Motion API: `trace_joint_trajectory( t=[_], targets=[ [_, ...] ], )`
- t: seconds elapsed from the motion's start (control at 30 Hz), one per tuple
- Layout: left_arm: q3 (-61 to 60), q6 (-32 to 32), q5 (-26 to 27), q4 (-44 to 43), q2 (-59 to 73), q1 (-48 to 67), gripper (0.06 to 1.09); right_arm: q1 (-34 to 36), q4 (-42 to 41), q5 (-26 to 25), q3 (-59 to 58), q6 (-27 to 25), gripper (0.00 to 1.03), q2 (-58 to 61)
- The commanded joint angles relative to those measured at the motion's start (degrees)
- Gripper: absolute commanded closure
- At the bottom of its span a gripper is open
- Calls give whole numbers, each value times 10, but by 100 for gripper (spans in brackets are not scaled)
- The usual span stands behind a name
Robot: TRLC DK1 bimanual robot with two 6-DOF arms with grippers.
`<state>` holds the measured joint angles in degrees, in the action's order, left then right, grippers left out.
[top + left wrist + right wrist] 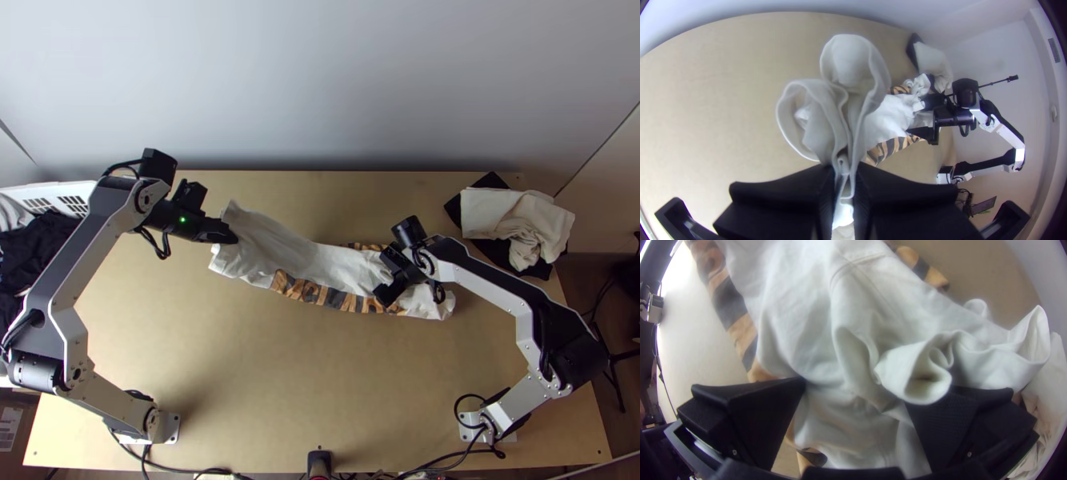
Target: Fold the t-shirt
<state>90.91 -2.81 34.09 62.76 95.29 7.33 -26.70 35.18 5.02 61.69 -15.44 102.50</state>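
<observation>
Left tool (226, 233) is clamped on a gathered white end of the shirt (328, 268), towards the desk's (240, 360) far left corner; in its wrist view the cloth bunches into loops just beyond the grip. Right tool (386, 284) stands open low over the other end, its fingers (951, 422) spread wide with white cloth running between them, not pinched.

The shirt is a long, narrow, rumpled strip on the far half of the desk, with striped cloth (320, 294) showing mostly along its near side. Its long axis runs from the left tool towards the right edge, slanting a little to the near edge.

That slant is what the next move turns on. From the left tool the bulk of the shirt lies rightwards; the right tool is much nearer the loose right end, which reaches just past it. I judge the right tool should close across the strip there, so both ends can be drawn straight. The rolled flap (924, 382) beside its finger could be caught or missed, leaving a crooked fold. Folding looks barely begun, as the layers want straightening first.
</observation>
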Motion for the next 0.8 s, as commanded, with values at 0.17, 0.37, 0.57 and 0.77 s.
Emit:
trace_joint_trajectory(
  t=[0.17,0.37,0.57,0.77],
  targets=[
    [69,44,50,12,11,54,105,0,-10,-5,-11,3,4,-5],
    [76,76,62,-16,32,80,105,7,49,-4,8,2,4,-90],
    [95,104,62,-54,51,113,105,36,118,8,31,-6,4,-197],
    [103,134,61,-104,73,153,105,83,199,27,94,-8,3,-277]
  ],
)
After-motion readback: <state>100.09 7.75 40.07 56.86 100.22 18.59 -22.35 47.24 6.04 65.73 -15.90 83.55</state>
